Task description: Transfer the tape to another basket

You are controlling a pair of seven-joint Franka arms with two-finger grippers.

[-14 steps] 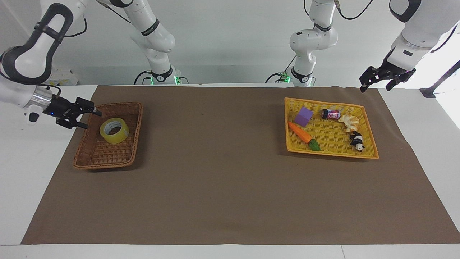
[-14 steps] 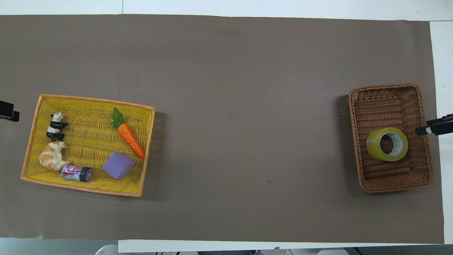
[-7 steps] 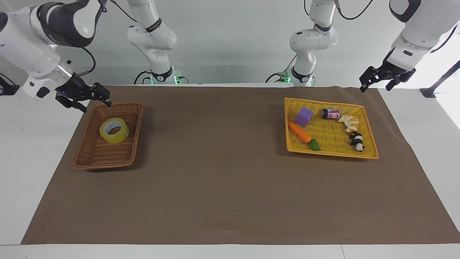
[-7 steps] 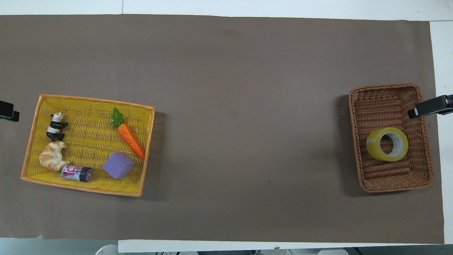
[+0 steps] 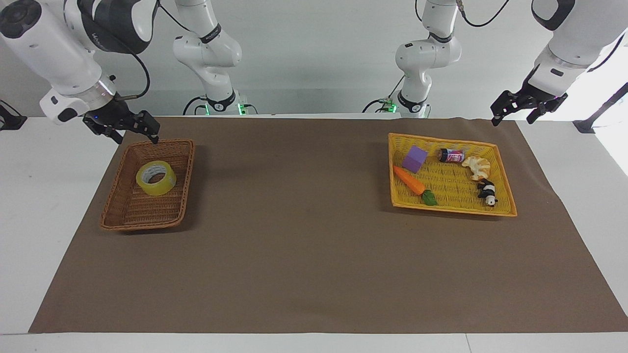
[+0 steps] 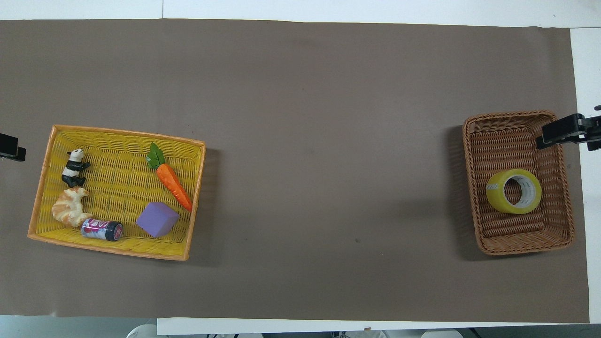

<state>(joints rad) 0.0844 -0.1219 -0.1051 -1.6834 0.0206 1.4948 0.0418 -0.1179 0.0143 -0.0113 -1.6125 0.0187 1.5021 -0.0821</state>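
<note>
The tape [image 5: 156, 178], a yellow roll with a white core, lies in the brown wicker basket [image 5: 122, 215] at the right arm's end of the table. It also shows in the overhead view [image 6: 513, 191], inside the basket [image 6: 521, 246]. My right gripper [image 5: 136, 135] is open and empty. It hangs in the air over the basket's rim, apart from the tape, and shows in the overhead view [image 6: 563, 134] too. My left gripper [image 5: 512, 116] is open and empty, waiting in the air past the yellow tray's corner.
A shallow yellow tray [image 5: 451, 210] stands at the left arm's end of the table. It holds a purple cube [image 5: 415, 159], a carrot [image 5: 409, 180], a can [image 5: 451, 155], a croissant [image 5: 477, 166] and a panda figure [image 5: 486, 192]. A brown mat [image 5: 294, 245] covers the table.
My right gripper has risen from beside the basket's side and now hangs higher over its rim, still open. The tape, the basket and the left arm have not moved.
</note>
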